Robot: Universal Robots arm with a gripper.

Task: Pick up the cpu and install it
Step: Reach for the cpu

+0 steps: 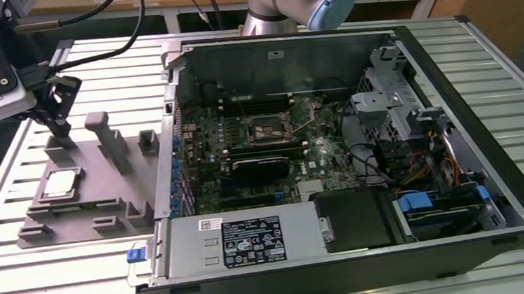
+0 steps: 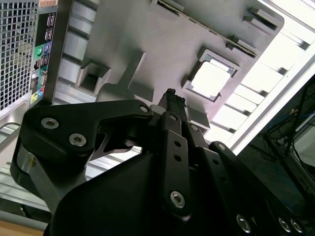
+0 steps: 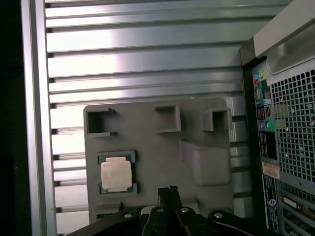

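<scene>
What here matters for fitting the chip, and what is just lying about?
For the job: small square silvery cpu, grey plastic fixture holding it, black gripper, black metal-framed motherboard socket.
Just there: silver box-shaped power supply, orange cables, slatted metal table.

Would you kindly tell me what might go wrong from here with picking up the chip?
The black gripper hangs over the grey plastic fixture plate beside the small silvery square cpu, not above it; descending here would likely strike the plate.
It looks shut, so no grasp is possible yet.
The cpu lies flat in a walled pocket, leaving little edge to grip.
</scene>
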